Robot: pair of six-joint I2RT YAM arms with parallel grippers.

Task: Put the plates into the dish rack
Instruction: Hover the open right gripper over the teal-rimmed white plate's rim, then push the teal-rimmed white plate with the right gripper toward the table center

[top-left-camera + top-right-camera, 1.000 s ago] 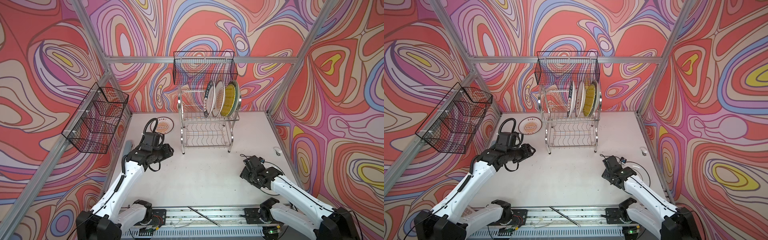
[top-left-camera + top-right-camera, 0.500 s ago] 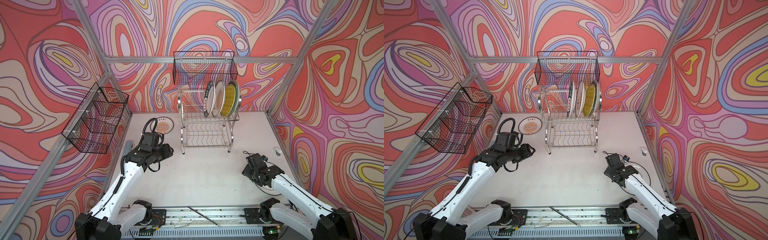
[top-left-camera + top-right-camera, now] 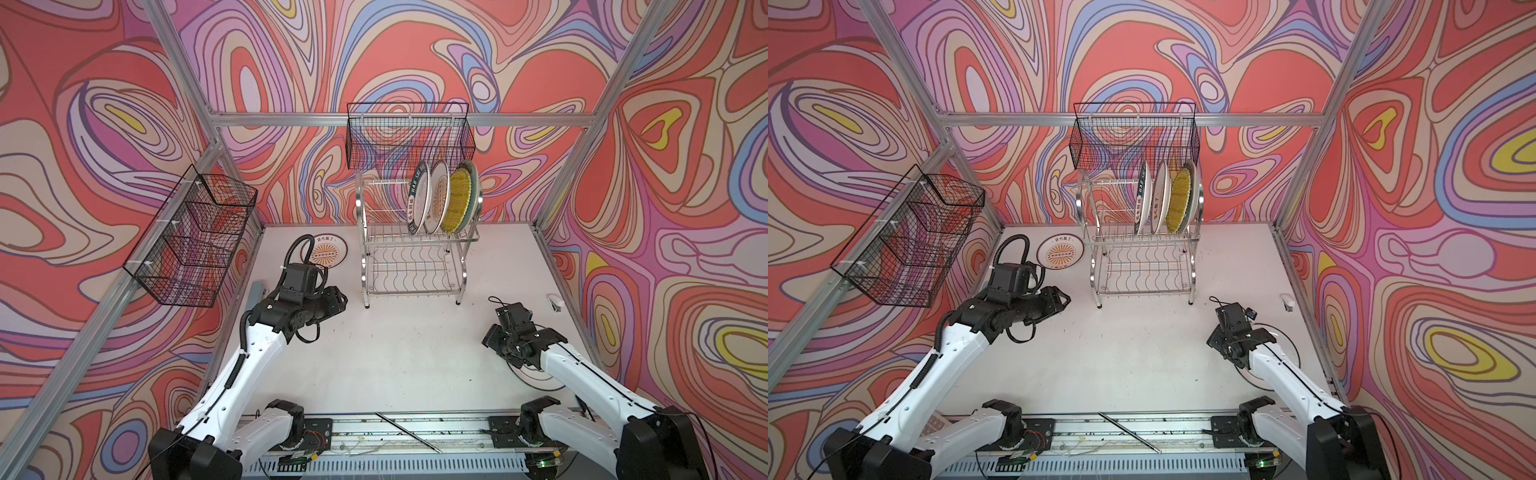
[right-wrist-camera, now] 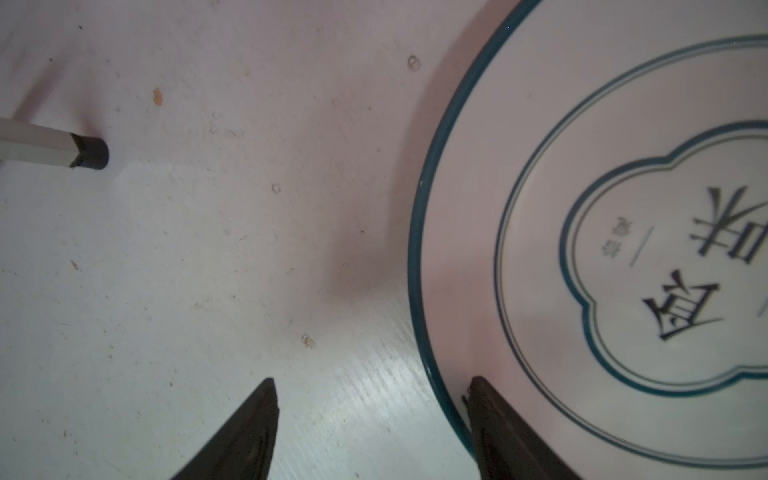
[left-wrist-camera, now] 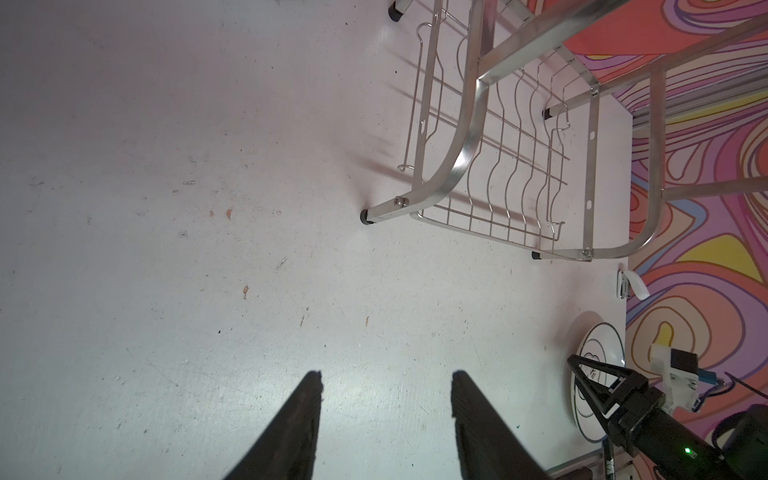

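The chrome dish rack (image 3: 365,270) (image 5: 469,137) stands at the back middle, with several plates (image 3: 436,199) upright in its upper tier. An orange-sunburst plate (image 3: 328,255) (image 3: 1060,252) lies flat on the table left of the rack. A white plate with a dark ring (image 4: 623,249) (image 3: 1283,340) lies near the right edge, mostly under the right arm. My right gripper (image 4: 374,380) is open and low, one finger over the plate's rim and the other over bare table. My left gripper (image 5: 386,376) (image 3: 343,297) is open and empty, left of the rack's front leg.
Black mesh baskets hang on the left wall (image 3: 191,241) and on the back wall (image 3: 409,137) just above the rack. A small white object (image 3: 555,302) lies by the right wall. A thin metal rod (image 3: 407,428) rests on the front rail.
My right gripper has shifted slightly away, onto the ringed plate's rim. The left arm has not moved.
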